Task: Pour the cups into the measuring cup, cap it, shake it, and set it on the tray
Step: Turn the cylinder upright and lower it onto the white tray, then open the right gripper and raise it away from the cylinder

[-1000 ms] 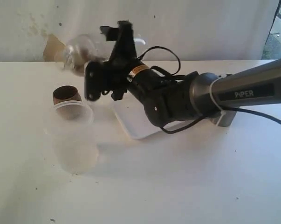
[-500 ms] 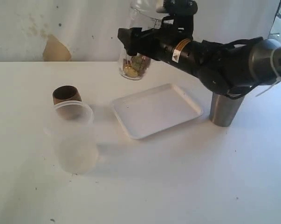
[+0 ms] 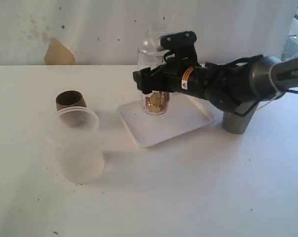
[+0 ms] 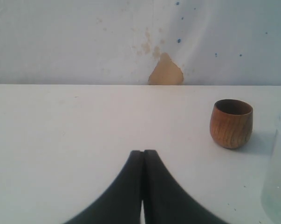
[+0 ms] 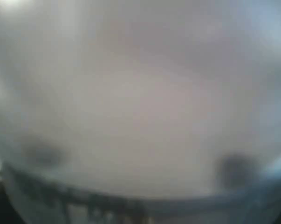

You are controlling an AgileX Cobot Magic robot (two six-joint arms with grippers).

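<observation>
My right gripper (image 3: 152,80) is shut on the measuring cup (image 3: 156,104), a clear cylinder held upright with yellowish bits in its bottom. Its base is at or just above the white tray (image 3: 139,127); I cannot tell whether they touch. The right wrist view is filled by the cup's blurred clear wall (image 5: 140,116). The brown wooden cup (image 3: 70,99) (image 4: 231,123) stands on the table at the left. The steel tumbler (image 3: 236,122) stands right of the tray, partly hidden behind the right arm. My left gripper (image 4: 143,152) is shut on nothing, raised over the table.
A frosted translucent plastic cup (image 3: 79,148) stands just in front of the wooden cup and shows at the edge of the left wrist view (image 4: 277,182). A tan patch (image 3: 59,53) marks the back wall.
The right arm swung the measuring cup from a tilted pose at the back left, up over the tray, and has now lowered it upright to the tray.
</observation>
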